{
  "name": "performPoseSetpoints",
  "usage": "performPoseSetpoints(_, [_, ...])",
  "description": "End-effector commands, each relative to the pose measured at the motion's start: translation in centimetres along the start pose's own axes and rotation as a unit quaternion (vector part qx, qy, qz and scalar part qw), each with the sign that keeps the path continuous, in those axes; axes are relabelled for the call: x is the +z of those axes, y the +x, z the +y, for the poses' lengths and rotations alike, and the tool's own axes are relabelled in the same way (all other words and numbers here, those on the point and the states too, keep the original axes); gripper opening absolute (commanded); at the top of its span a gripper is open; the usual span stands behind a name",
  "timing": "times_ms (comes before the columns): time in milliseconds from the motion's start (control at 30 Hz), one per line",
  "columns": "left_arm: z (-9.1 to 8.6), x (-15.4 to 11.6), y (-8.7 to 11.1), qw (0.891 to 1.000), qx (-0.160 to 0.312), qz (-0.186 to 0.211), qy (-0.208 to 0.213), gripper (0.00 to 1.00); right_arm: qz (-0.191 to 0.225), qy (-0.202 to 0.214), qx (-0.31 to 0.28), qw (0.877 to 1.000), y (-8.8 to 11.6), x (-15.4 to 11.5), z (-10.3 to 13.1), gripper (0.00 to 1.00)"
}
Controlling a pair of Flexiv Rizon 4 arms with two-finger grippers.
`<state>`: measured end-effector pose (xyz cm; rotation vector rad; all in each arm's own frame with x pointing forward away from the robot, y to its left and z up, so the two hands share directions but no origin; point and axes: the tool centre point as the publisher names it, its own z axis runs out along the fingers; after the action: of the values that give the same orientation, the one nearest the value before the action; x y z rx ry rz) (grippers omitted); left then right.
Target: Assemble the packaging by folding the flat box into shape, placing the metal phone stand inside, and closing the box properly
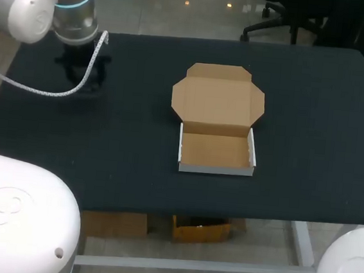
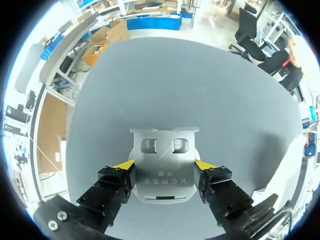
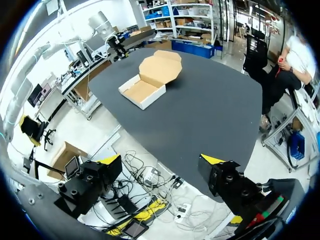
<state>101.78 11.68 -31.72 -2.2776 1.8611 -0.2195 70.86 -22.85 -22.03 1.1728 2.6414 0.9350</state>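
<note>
Head view: the box [image 1: 217, 151] is folded up already. It sits in the middle of the table [image 1: 312, 123] w/ its lid [image 1: 217, 101] open and slanting up toward the far edge. Nothing is inside the box yet. So step 1 looks done. Left to do: put the phone stand in, then shut the lid & tuck it.

The phone stand [image 2: 162, 150] is way over by the far left corner of the table, well apart from the box. The left gripper [image 2: 164, 164] is right there. Its two yellow tips press on the stand's two sides, so it's holding the stand. Can't tell if the stand is up off the table or lying on it.

The right gripper [image 3: 161, 159] is spread wide w/ nothing in it. It hangs off the table, past the near right side, far from the box.

Next job, I think: carry the stand over to the box & lay it flat inside.
</note>
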Motion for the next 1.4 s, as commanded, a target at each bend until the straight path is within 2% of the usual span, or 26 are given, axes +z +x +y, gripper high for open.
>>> performPoseSetpoints(33, [1.2,-1.1,0.7,1.0,0.007,-0.004,0.005,0.0,-0.02,-0.042,-0.062,0.997,0.5,-0.5,-0.4,1.0])
performPoseSetpoints(167, [2.2,-1.5,1.6,1.0,0.02,-0.005,0.005,0.0,-0.019,-0.059,-0.107,0.992,-0.2,-0.5,-0.1,1.0])
performPoseSetpoints(300, [3.2,-1.9,2.4,0.999,0.033,-0.005,0.006,0.0,0.002,-0.088,-0.138,0.987,-0.8,0.0,0.2,1.0])
performPoseSetpoints(500, [4.6,-2.3,3.3,0.999,0.047,-0.004,0.009,0.0,0.028,-0.09,-0.172,0.981,-1.3,1.3,1.5,1.0])
performPoseSetpoints(800, [5.7,-2.7,4.1,0.998,0.057,-0.003,0.011,0.0,0.044,-0.108,-0.204,0.972,-2.4,1.6,3.0,1.0])
performPoseSetpoints(1133, [6.5,-2.9,4.8,0.998,0.063,-0.002,0.011,0.0,0.059,-0.105,-0.224,0.967,-2.4,2.5,4.4,1.0])
performPoseSetpoints(1400, [6.9,-3.2,5.0,0.998,0.065,0.0,0.014,0.0,0.062,-0.079,-0.213,0.972,-2.6,3.4,4.2,1.0])
